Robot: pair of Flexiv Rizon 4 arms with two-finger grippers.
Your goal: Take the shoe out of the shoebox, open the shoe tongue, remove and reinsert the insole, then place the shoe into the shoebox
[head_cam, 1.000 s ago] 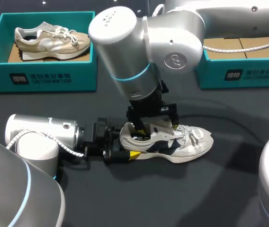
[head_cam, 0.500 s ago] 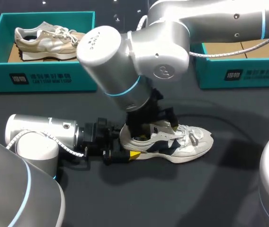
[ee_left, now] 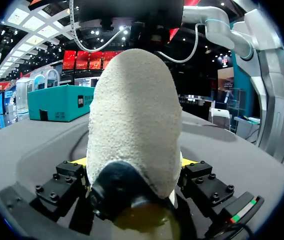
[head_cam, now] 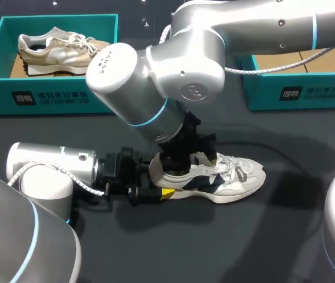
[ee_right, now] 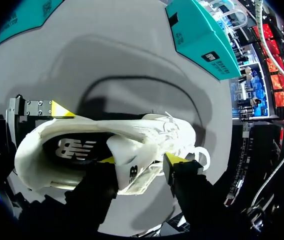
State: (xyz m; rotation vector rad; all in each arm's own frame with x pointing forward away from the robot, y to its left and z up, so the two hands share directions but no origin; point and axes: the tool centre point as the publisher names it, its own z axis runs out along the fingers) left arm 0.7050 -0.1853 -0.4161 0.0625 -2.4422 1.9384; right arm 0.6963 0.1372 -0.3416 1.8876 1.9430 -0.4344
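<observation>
Two arms work on one white shoe (head_cam: 232,180), which lies on its sole on the dark tabletop (head_cam: 214,247), out of any box. Its long axis runs across the tabletop, heel toward the left arm and toe toward the right side.

The left gripper (ee_left: 133,161) lies low at the heel. Its fingers are spread to the heel's width and press it from both sides, which pins the shoe in place.

The right gripper (ee_right: 139,160) comes down from above over the shoe's mouth. Its yellow tips stand apart with the shoe tongue (ee_right: 132,172) between them, and both are still closing, so I judge it not yet to have hold of the tongue.

Behind the tongue the dark insole (ee_right: 74,147) lies flat inside the shoe, not yet lifted.

The coming move depends on direction. The tongue hinges at the lace end, so it should be drawn up and toward the toe, along the shoe's length and away from the left gripper. The heel clamp resists exactly that pull.

The teal shoebox (head_cam: 300,94) on the far right sits well apart from the shoe. Another teal box (head_cam: 55,97) on the far left holds a beige shoe (head_cam: 61,47).
</observation>
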